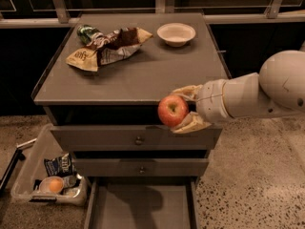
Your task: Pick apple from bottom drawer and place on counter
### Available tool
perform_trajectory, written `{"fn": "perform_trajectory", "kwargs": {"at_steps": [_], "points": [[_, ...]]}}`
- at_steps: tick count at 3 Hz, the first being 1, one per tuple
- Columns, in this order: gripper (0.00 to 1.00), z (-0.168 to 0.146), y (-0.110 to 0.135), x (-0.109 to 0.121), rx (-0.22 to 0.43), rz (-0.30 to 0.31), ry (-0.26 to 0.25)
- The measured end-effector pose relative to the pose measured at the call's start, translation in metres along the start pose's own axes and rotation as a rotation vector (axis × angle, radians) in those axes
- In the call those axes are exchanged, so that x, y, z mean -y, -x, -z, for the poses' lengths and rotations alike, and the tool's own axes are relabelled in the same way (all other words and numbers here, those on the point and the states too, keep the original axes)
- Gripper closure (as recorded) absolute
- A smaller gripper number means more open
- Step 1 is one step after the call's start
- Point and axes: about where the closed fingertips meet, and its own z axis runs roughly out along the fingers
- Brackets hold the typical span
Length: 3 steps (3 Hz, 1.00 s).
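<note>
My gripper (183, 109) is shut on the red apple (172, 110), with one tan finger above it and one below. It holds the apple in the air in front of the counter's (143, 75) front edge, toward the right, above the top knobbed drawer (138, 138). The bottom drawer (140, 208) is pulled out at the foot of the cabinet, and the floor of it that shows is bare. My white arm (257, 92) reaches in from the right.
On the counter lie crumpled snack bags (107, 49), a green can (88, 32) and a white bowl (176, 34). A clear bin (45, 182) on the floor at the left holds a pale orange fruit (52, 184) and a packet. A second knobbed drawer (140, 167) sits below.
</note>
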Motion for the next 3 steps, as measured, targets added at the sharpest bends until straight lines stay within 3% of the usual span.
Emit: {"fn": "perform_trajectory", "kwargs": {"at_steps": [2,3], "points": [[1.0,0.029,0.003,0.09,0.06,-0.006,-0.169],[1.0,0.031,-0.009,0.135,0.147,-0.071,-0.222]]}}
